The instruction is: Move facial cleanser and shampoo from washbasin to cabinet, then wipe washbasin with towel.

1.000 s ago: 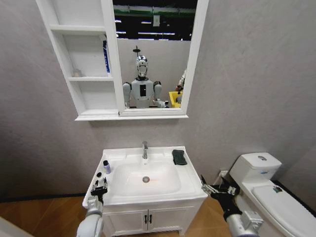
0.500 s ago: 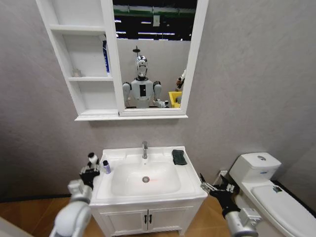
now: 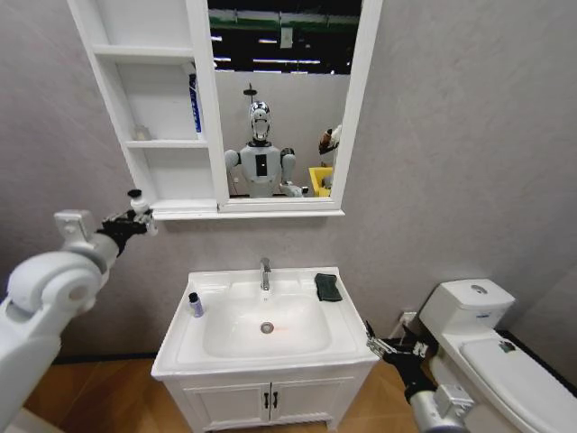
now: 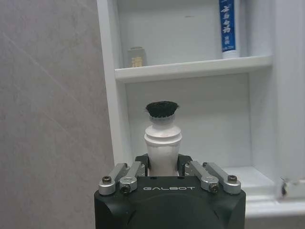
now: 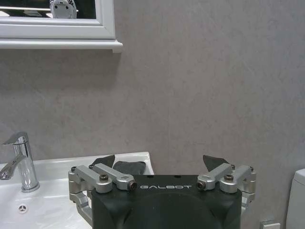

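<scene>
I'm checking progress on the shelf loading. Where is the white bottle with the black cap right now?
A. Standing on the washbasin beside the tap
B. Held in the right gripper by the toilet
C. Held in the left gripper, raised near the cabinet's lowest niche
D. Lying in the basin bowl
C: the left gripper is clamped on the white bottle, raised before the cabinet at its lowest niche.

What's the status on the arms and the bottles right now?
Left gripper shut on white bottle, raised beside cabinet bottom niche. Right gripper open, parked by washbasin. Small bottle on basin; towel untouched.
</scene>
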You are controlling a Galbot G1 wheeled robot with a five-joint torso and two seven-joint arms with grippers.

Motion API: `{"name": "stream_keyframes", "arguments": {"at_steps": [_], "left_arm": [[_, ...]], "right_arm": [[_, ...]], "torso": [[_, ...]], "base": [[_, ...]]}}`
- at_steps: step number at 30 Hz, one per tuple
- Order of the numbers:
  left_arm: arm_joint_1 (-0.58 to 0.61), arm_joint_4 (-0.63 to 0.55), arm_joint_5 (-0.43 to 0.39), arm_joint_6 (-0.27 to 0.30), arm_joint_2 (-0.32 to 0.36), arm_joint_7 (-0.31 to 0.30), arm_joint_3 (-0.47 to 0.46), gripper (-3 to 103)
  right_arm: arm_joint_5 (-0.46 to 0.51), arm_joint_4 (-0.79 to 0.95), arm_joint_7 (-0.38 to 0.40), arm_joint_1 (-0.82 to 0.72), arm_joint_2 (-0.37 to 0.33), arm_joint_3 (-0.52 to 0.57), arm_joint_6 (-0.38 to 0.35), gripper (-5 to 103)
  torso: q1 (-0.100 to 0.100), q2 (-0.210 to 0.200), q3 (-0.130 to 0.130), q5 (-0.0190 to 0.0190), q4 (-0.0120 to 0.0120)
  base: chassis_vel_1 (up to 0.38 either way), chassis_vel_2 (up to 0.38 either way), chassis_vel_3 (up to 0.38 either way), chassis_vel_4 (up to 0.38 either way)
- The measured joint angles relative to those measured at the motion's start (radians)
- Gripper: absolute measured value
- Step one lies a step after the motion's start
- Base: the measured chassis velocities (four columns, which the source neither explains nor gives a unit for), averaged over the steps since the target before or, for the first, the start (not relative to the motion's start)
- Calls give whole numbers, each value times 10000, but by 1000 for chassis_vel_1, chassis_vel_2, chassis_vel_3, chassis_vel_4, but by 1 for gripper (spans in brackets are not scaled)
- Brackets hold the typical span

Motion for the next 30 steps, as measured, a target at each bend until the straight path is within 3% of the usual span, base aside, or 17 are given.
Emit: {"name": "stream_keyframes", "arguments": {"at_steps": [4,8,15,23,30], "left_arm": [[-1165,1072,-63,43,-242,158,862,30],[-2213,1997,-644,566,-634,189,1486,30],[-3696,3205,-393,662,-1283,796,2256,30],[-4641,4849,1101,653,-2250,1084,2959,30],[-4686,5268,1552,693,-2509,1085,3134,30]], "right_arm": [[67,69,34,-47,-38,81,0,100],[66,69,46,-172,-32,133,102,100],[-198,-53,45,-324,138,62,348,100],[-305,-121,32,-607,269,18,562,100],[-291,-273,27,-714,248,121,749,100]], "torso": [[1,0,1,-5,-2],[2,-2,2,-4,0],[1,-2,0,0,3],[1,-1,0,-1,1],[0,0,-1,-2,3]], "base": [[0,0,0,0],[0,0,0,0],[0,0,0,0],[0,0,0,0],[0,0,0,0]]}}
